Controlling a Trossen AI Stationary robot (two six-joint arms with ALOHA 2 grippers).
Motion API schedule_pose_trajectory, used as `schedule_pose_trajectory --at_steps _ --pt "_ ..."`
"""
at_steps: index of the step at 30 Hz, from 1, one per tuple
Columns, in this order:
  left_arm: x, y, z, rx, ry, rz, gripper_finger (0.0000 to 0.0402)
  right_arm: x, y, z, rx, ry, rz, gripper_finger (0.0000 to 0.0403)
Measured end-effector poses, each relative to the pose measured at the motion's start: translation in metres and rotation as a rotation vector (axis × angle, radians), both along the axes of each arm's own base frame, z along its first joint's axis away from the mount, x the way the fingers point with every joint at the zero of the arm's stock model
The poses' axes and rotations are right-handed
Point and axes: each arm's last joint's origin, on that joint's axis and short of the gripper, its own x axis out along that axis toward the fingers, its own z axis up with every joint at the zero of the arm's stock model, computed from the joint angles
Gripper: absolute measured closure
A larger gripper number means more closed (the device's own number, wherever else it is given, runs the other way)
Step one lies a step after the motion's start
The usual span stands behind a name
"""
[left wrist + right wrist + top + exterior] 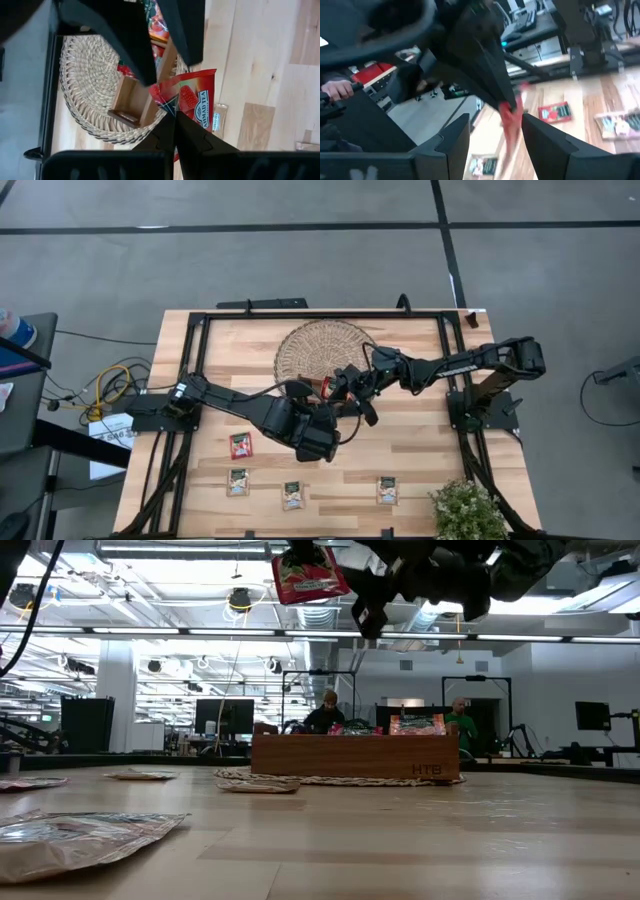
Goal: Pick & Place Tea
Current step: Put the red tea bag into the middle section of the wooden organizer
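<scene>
A red tea sachet (197, 97) is up in the air between both grippers, high in the low view (308, 575) and edge-on in the right wrist view (510, 120). My left gripper (172, 112) is shut on it, over the table's middle (325, 402). My right gripper (495, 122) is open, and its fingers stand on either side of the sachet without plainly touching it (342, 385). One more red sachet (241, 445) and three cream-and-green ones (292, 495) lie flat on the table near its near edge. My left gripper pinches the red sachet between its two fingertips at one edge (167, 100). The sachet is lifted clear of the table and stands out beyond the fingertips, over the near rim of the woven mat.
A round woven mat (305, 345) lies toward the far side, with the brown wooden tray (355, 755) on it holding sachets. A potted plant (465, 510) stands at the near right corner. A black frame (200, 330) runs along the table's edges. People sit in the room beyond.
</scene>
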Motion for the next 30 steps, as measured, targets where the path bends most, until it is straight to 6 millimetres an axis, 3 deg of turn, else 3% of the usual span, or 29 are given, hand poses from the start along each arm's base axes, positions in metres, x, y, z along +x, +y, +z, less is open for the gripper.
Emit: schedule_pose_trajectory --at_steps 30 --pt "0.010 0.014 0.001 -0.010 -0.024 -0.013 0.0401 0.002 0.002 -0.002 -0.039 0.047 0.010 0.0239"
